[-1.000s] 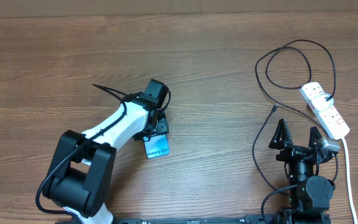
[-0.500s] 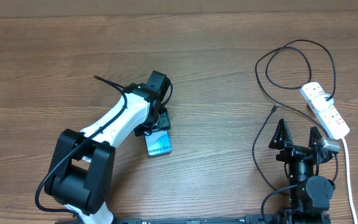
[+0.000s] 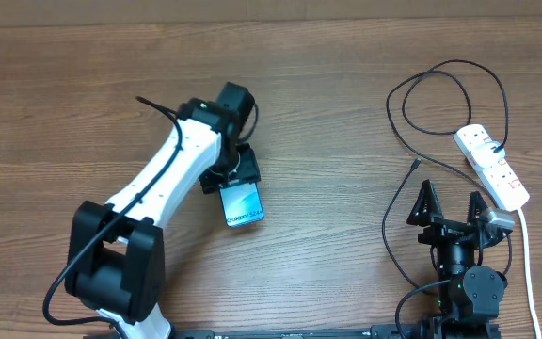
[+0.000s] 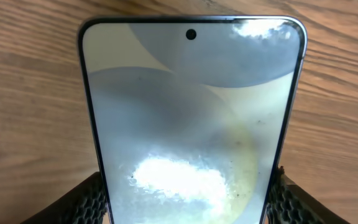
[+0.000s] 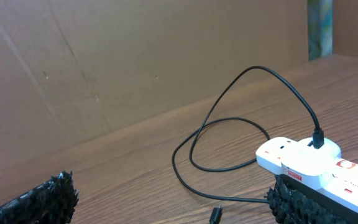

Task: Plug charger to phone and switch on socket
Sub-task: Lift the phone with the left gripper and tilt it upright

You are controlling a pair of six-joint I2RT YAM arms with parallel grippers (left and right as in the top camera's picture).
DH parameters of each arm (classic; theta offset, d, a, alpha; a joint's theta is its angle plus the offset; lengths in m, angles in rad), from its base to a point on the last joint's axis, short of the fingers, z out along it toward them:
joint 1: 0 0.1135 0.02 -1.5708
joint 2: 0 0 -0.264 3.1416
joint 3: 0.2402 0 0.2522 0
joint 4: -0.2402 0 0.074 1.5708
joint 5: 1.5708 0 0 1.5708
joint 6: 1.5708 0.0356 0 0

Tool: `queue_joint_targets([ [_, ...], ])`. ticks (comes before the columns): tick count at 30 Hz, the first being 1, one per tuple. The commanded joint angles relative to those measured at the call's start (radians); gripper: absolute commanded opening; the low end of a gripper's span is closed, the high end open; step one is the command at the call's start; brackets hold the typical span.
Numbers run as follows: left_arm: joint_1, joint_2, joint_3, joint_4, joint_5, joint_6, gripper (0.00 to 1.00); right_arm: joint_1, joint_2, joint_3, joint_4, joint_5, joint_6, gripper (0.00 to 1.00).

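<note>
Two claws | left claw (image 3: pixel 234 180) clamped on phone (image 3: pixel 244 207) | right claw (image 3: pixel 452 209) apart, charger (image 5: pixel 253 68) ahead

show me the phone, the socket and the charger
phone (image 4: pixel 191 124) left wrist view, middle of its screen
socket (image 3: pixel 493 168) overhead view, middle of the strip
charger (image 5: pixel 317 138) right wrist view, its black plug

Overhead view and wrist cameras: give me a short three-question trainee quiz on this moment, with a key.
1. True or false: the plug of the charger sits in the socket.
2. The left gripper is closed on: A the phone; B a white cord; C nothing.
3. Fill in: the right gripper is ____ and empty.
Key: 1 true; 2 A; 3 open.
</note>
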Motion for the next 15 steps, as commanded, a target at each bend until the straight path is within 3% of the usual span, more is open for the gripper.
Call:
queue_joint_targets([
  [1,0.041,0.008,0.064,-0.041,0.103,0.045,0.5,0.002,-0.012,-0.01,0.004,-0.005,-0.015,1.0],
  [15,0.182,0.008,0.129,-0.193,0.38,0.187,0.49,0.002,-0.012,-0.01,0.004,-0.005,-0.015,1.0],
])
